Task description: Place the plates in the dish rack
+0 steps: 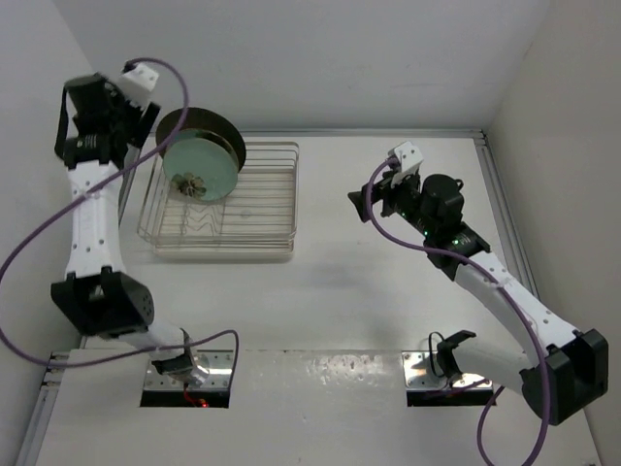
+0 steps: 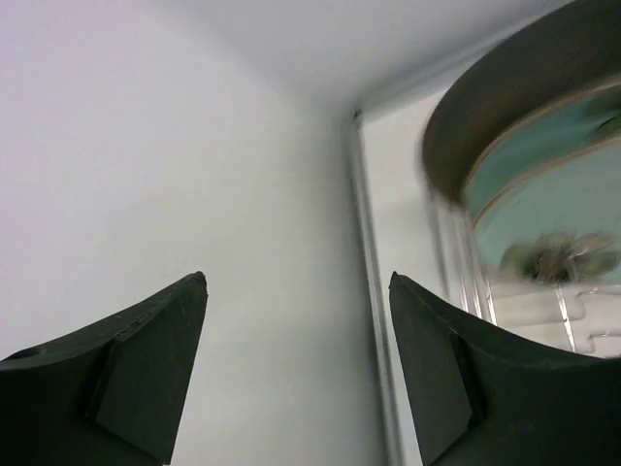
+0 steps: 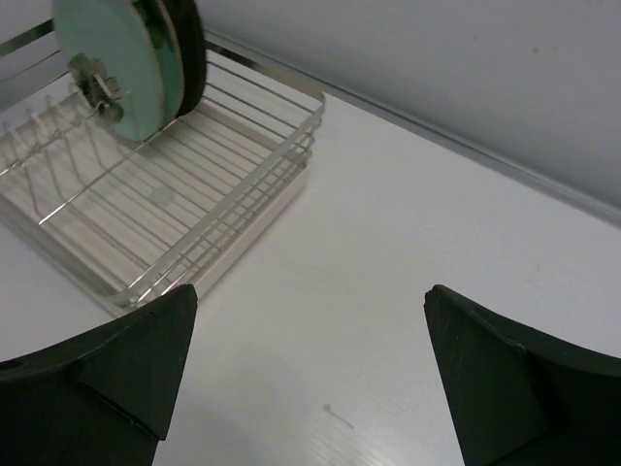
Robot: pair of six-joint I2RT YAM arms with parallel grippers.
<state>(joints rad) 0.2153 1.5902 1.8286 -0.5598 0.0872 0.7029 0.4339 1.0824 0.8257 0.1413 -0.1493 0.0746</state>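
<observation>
The dish rack point(image 1: 277, 199) stands at the back left of the table. The plates stand on edge in its left end: the dark brown plate point(image 1: 199, 120) at the back, a mint-green plate point(image 1: 204, 160) with a brown flower mark in front. In the left wrist view a second mint rim point(image 2: 543, 146) shows between the brown plate point(image 2: 495, 107) and the front mint plate point(image 2: 572, 209). My left gripper point(image 1: 144, 124) is open and empty, just left of the plates. My right gripper point(image 1: 364, 202) is open and empty, apart from the rack on its left.
White walls close in the table at the back, left and right. The left gripper point(image 2: 296, 282) faces the left wall. The right gripper point(image 3: 310, 291) looks over bare table toward the rack point(image 3: 291, 126) and its plates point(image 3: 107, 58). Purple cables loop around both arms.
</observation>
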